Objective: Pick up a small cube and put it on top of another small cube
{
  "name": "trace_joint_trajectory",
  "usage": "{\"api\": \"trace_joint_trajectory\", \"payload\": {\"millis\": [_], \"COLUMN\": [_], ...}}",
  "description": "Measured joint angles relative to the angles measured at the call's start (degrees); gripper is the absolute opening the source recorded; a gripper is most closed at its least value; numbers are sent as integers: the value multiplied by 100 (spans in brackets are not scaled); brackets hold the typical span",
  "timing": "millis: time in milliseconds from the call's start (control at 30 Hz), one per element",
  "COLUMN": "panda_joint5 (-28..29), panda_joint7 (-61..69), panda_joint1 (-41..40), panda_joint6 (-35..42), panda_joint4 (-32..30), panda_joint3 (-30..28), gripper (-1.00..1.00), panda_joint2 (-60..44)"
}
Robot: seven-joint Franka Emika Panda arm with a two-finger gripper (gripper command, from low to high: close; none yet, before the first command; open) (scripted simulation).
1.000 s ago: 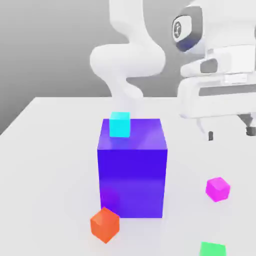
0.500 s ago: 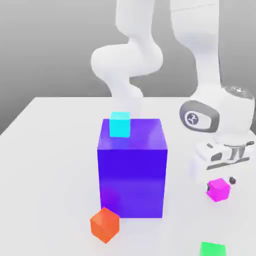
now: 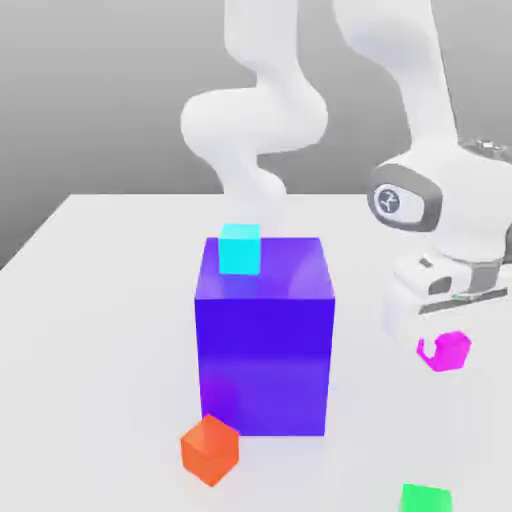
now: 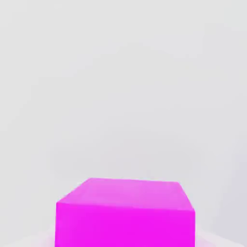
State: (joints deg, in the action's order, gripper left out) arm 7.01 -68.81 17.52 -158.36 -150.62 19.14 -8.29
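the small cube, glossy magenta-pink, is seen tilted and raised just off the white table, on the exterior view's right, well apart from the cyan cube.

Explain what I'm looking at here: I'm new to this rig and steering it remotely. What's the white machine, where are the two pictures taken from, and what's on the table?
The white machine is a robot arm; its fingers are closed on the small pink cube, seemingly just above the white table. One picture comes from a camera off the arm, the other from a camera on its hand, where the pink cube looms close. Also on the table: a big blue-purple block with a small cyan cube on top, an orange cube in front of it, and a green cube at the frame's bottom edge.
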Motion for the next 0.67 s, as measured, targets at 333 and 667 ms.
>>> {"api": "trace_joint_trajectory", "payload": {"millis": [333, 667], "panda_joint5": [-78, 159], "panda_joint7": [1539, 1606], "panda_joint1": [-925, -933], "panda_joint6": [1283, 838], "panda_joint4": [2053, 2427], "panda_joint3": [-563, -844], "gripper": [-100, 100], "panda_joint2": [-772, -1597]}}
